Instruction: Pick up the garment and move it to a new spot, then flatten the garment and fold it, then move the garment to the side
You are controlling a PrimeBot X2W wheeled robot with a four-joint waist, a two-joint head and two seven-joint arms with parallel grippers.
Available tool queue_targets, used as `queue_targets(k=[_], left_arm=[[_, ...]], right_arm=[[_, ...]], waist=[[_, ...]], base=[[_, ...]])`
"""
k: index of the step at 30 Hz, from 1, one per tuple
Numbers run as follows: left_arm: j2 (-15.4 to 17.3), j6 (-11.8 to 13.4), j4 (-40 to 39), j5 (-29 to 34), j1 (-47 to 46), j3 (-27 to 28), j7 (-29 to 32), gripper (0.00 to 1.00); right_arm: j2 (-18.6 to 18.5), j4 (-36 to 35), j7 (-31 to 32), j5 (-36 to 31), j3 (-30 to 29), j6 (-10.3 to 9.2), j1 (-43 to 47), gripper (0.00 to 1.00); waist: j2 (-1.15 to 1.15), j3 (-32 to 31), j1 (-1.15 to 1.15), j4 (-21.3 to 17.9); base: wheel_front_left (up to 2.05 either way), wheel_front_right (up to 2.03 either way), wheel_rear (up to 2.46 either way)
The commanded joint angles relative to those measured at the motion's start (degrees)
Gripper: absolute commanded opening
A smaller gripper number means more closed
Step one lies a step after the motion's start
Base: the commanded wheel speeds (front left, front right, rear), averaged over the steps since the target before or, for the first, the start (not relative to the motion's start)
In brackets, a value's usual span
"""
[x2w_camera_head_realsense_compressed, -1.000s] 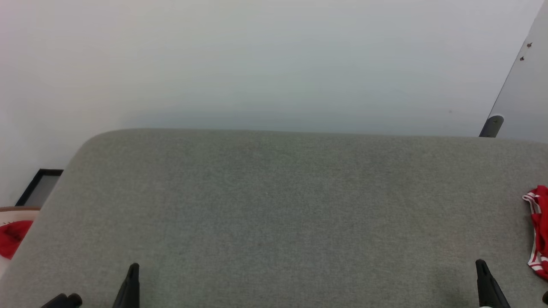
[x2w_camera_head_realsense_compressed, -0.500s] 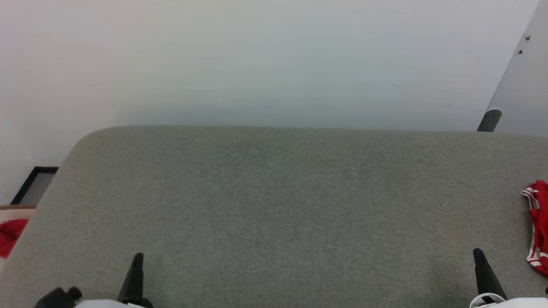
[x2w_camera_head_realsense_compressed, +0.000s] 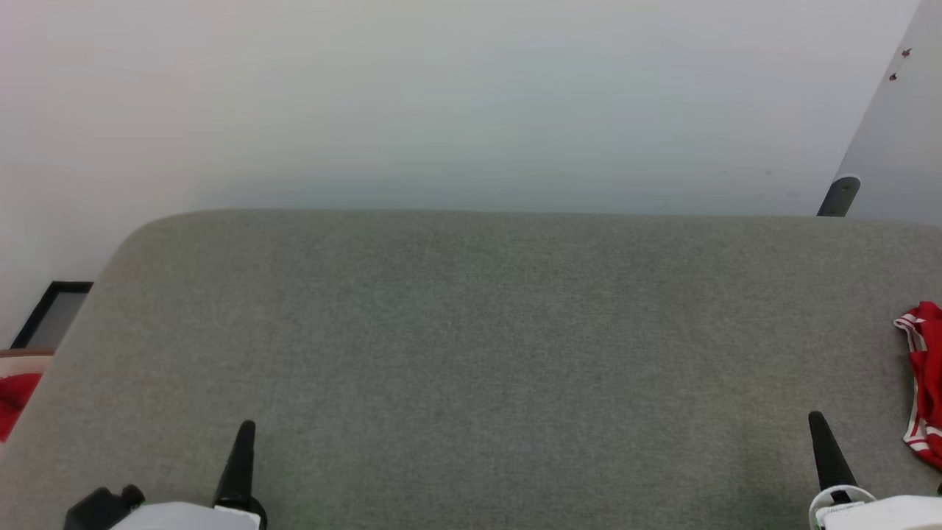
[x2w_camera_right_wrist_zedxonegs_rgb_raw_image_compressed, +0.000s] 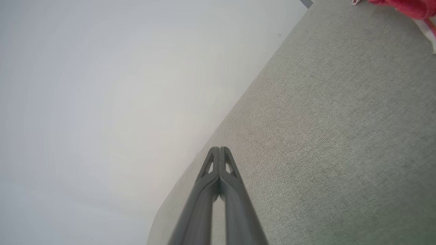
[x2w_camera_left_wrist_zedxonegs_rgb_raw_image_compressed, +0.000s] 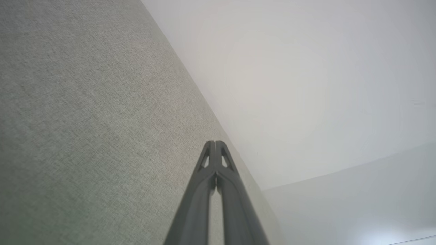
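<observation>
The garment (x2w_camera_head_realsense_compressed: 926,383), red with red-white striped trim, lies bunched at the right edge of the grey fabric surface (x2w_camera_head_realsense_compressed: 486,346), cut off by the frame. It also peeks in at the top right of the right wrist view as the garment (x2w_camera_right_wrist_zedxonegs_rgb_raw_image_compressed: 405,6). My right gripper (x2w_camera_head_realsense_compressed: 815,421) is shut and empty, low at the right, a short way left of the garment. My left gripper (x2w_camera_head_realsense_compressed: 247,428) is shut and empty at the lower left. Both wrist views show the fingertips pressed together: left gripper (x2w_camera_left_wrist_zedxonegs_rgb_raw_image_compressed: 215,143), right gripper (x2w_camera_right_wrist_zedxonegs_rgb_raw_image_compressed: 220,148).
A white wall (x2w_camera_head_realsense_compressed: 471,103) rises behind the grey surface. A grey panel with a dark foot (x2w_camera_head_realsense_compressed: 839,195) leans at the far right. A dark-framed object (x2w_camera_head_realsense_compressed: 51,313) and something red (x2w_camera_head_realsense_compressed: 13,394) sit off the left edge.
The head camera has tilted, so the whole scene has slid upward a little. Both grippers reach slightly farther up the picture, with pale forearms now showing. The garment has not moved on the surface.
</observation>
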Motion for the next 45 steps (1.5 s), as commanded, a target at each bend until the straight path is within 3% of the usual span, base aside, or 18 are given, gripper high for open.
queue_targets(k=[1,45], left_arm=[[0.02,-0.40,-0.71,-1.41,-1.52,0.40,0.42,0.00],[-3.67,-0.79,-0.89,-19.89,-5.38,2.11,6.14,0.00]], right_arm=[[0.02,-0.35,0.42,1.91,-0.20,-0.01,-1.59,0.00],[0.93,0.99,6.04,24.89,-0.42,-0.01,-6.38,0.00]], waist=[[0.00,0.11,0.00,-0.08],[0.00,2.75,0.00,-1.70]], base=[[0.00,0.00,0.00],[0.00,0.00,0.00]])
